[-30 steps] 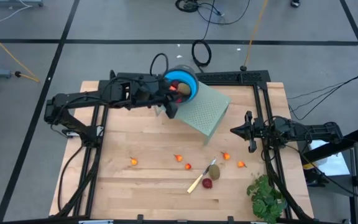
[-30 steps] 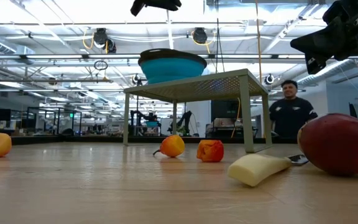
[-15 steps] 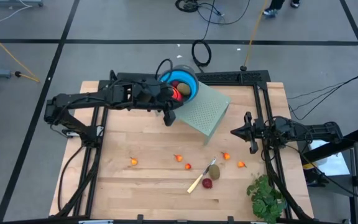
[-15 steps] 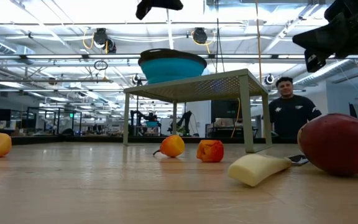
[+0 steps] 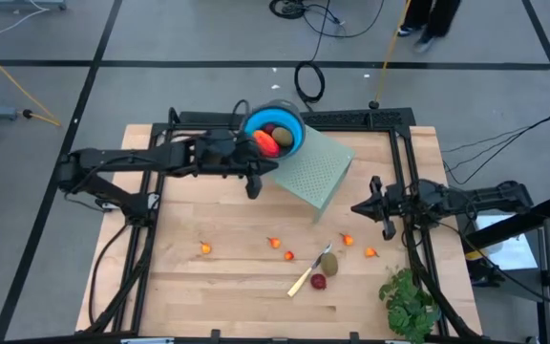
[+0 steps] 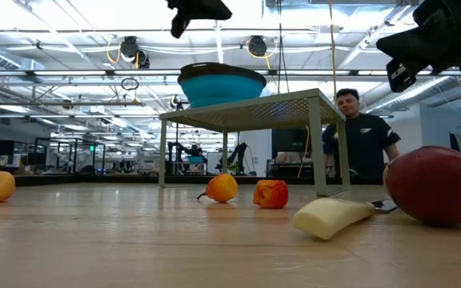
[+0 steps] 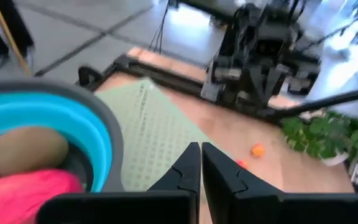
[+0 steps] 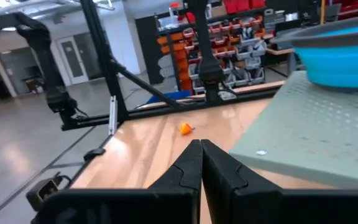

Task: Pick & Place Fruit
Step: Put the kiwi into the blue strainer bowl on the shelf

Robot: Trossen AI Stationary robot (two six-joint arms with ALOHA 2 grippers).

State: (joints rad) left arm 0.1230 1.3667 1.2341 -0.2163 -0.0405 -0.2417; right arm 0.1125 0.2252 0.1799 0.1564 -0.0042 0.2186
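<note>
With its fingers pinched together and empty, the left gripper (image 5: 253,184) is hanging beside the round blue bowl (image 5: 277,131) at upper centre, and should be reopening before pulling back toward the left edge of the table.

No text, label or number can be read anywhere.

We look across a pale wooden tabletop (image 5: 208,287) standing on a grey floor (image 5: 36,239) crossed by dark lines. Black cables (image 5: 318,19) coil on the floor at twelve o'clock, and a yellow cord (image 5: 8,59) runs in at ten. Beyond the tabletop, a person (image 6: 358,144) in a dark shirt stands under rows of bright ceiling lights (image 6: 54,16). Shelves with red and orange bins (image 8: 229,31) line the far wall.
</note>
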